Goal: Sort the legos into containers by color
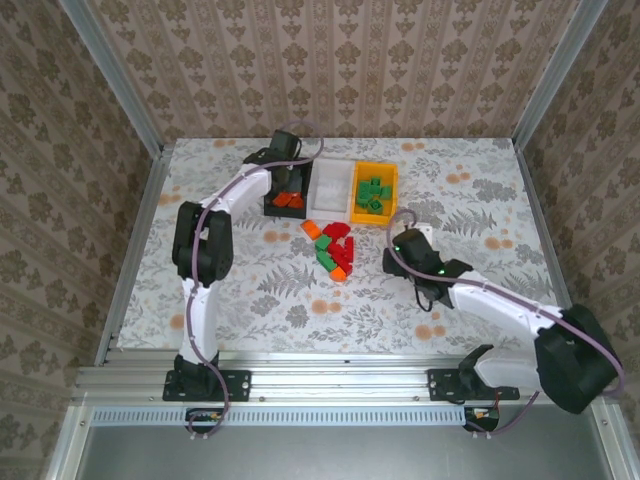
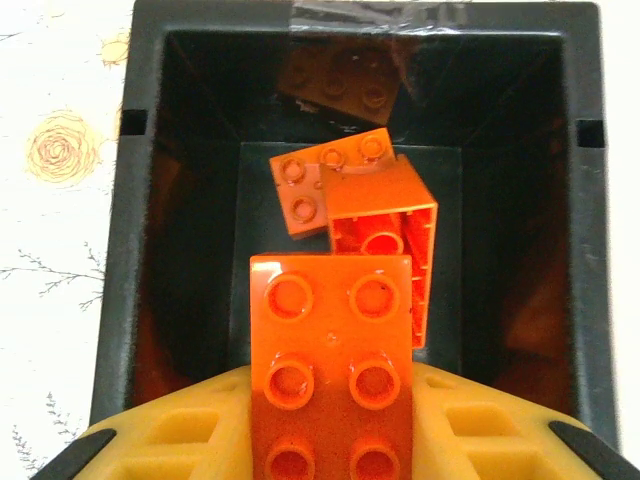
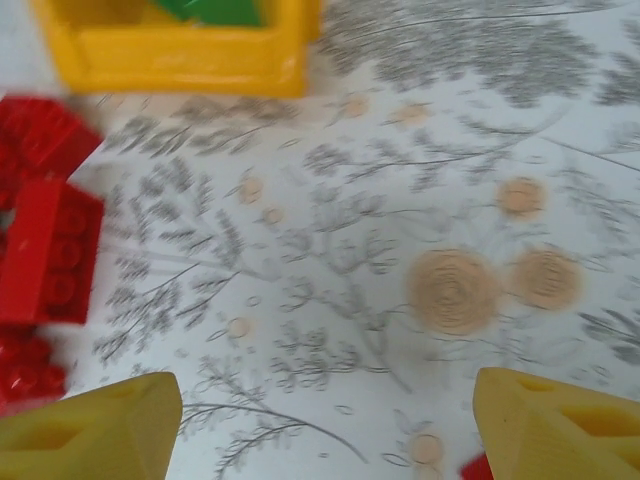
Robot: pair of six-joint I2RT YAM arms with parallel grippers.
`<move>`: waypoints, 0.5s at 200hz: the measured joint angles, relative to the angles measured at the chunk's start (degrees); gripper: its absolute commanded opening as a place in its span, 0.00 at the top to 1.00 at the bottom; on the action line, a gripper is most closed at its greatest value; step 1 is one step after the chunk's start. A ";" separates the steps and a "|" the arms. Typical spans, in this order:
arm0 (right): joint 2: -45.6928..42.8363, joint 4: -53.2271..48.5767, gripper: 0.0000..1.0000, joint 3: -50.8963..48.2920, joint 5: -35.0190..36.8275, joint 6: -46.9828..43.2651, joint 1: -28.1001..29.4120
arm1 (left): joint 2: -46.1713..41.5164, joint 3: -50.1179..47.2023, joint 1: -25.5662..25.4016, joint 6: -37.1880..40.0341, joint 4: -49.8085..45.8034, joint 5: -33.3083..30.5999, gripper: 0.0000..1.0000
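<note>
My left gripper (image 2: pixel 330 450) (clamped on an orange lego (image 2: pixel 330 330)) hangs directly over the black bin (image 2: pixel 125 260), brick's long axis along the bin's; my right gripper (image 3: pixel 325 400) spread wide.

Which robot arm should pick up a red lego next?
Right, probably. The right tool is open and hovers by the red legos. The left tool is busy holding an orange brick over the black bin.
</note>
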 measured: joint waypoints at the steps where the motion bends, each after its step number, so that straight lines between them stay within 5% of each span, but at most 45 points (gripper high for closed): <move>1: -0.20 -0.09 0.16 -0.09 0.00 0.11 -0.09 | 0.00 0.00 0.00 0.02 0.00 0.00 0.63; 60: -12.50 -9.46 0.08 -4.85 -1.14 8.39 -5.33 | 0.46 0.00 0.42 -0.50 0.70 2.47 0.43; 100: -12.94 -10.38 0.17 -9.11 -3.43 16.37 -9.29 | 0.31 -0.46 0.42 -0.87 1.22 4.70 0.38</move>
